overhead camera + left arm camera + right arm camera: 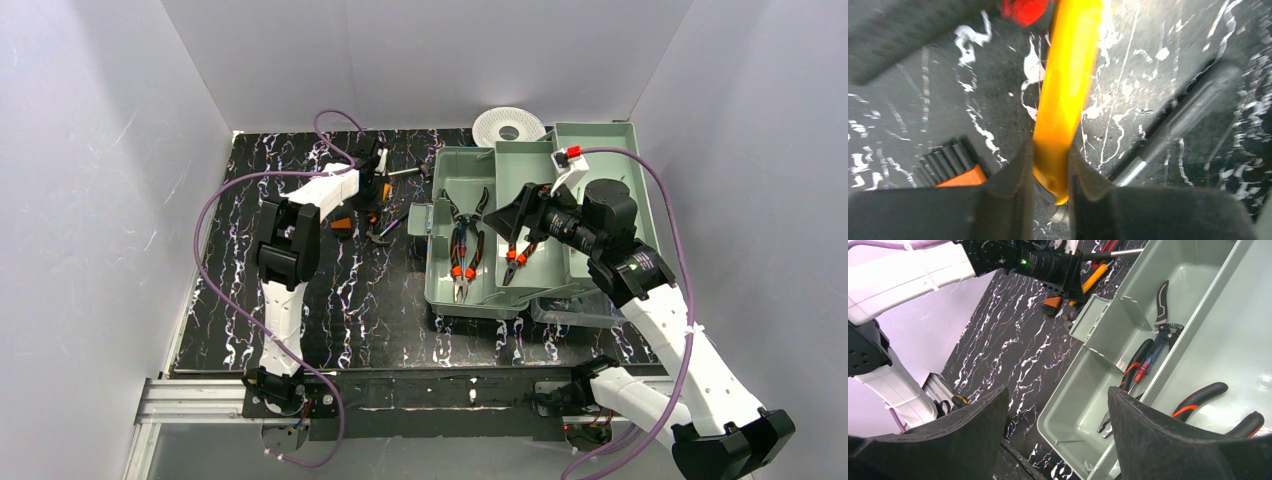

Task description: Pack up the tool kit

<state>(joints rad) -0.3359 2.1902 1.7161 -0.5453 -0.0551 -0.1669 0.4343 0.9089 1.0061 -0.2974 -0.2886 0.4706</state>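
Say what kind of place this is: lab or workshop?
Probably a lab robot cell, not a workshop: plain white walls box in a black marbled table, and the arm bases sit on an aluminium rail.

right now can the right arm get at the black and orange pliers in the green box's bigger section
Likely yes: the right tool is open just above the pale-green plastic box, nothing covers it, and those black-and-orange-handled pliers lie exposed below it.
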